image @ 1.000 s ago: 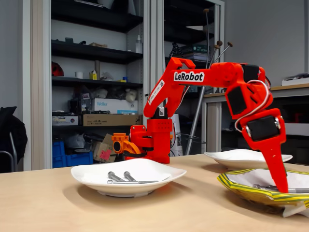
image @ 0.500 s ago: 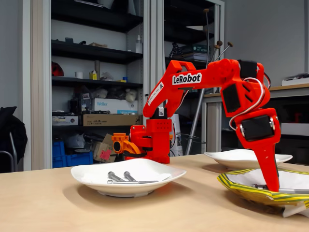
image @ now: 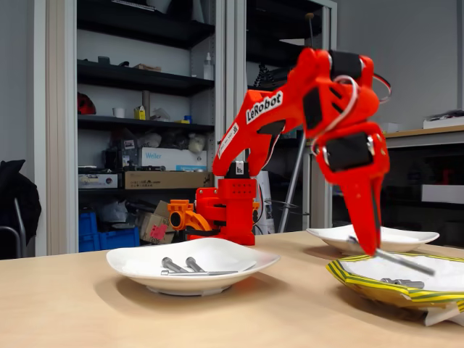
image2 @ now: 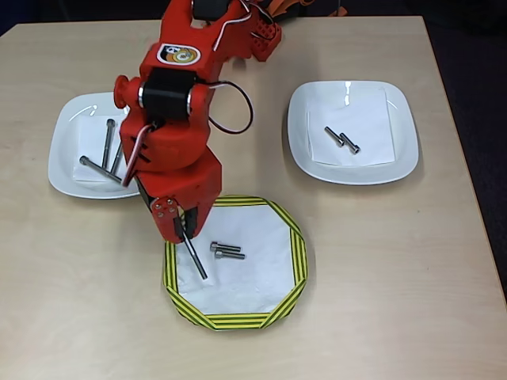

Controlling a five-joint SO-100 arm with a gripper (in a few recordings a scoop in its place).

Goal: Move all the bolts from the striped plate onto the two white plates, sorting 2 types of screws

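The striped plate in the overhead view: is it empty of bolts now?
No: two short bolts lie side by side on the striped plate.

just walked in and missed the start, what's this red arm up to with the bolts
The red arm's gripper is shut on a long thin bolt, holding it above the striped plate. Two short bolts lie on that plate. One white plate holds long bolts, the other white plate holds two short ones.
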